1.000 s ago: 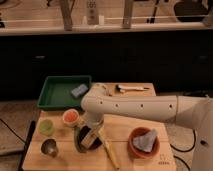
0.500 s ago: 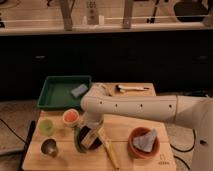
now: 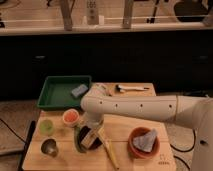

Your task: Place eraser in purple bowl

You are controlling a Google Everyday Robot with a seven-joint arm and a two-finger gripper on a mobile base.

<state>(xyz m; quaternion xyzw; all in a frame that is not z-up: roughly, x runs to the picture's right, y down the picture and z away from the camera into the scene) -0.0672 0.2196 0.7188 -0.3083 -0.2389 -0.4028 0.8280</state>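
Over the round, shallow purple bowl (image 3: 78, 141) hangs the gripper (image 3: 93, 135).

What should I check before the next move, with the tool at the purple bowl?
1. Position of tool over purple bowl: ok, it hangs directly above it.
2. Eraser in tool: cannot tell; a pale piece shows there, not clearly the eraser.
3. Bowl resting on table: ok.
4. Long yellow item: ok, lies right of the bowl, apart from the tool.
5. Small orange-filled cup: ok, upright behind the bowl, untouched.
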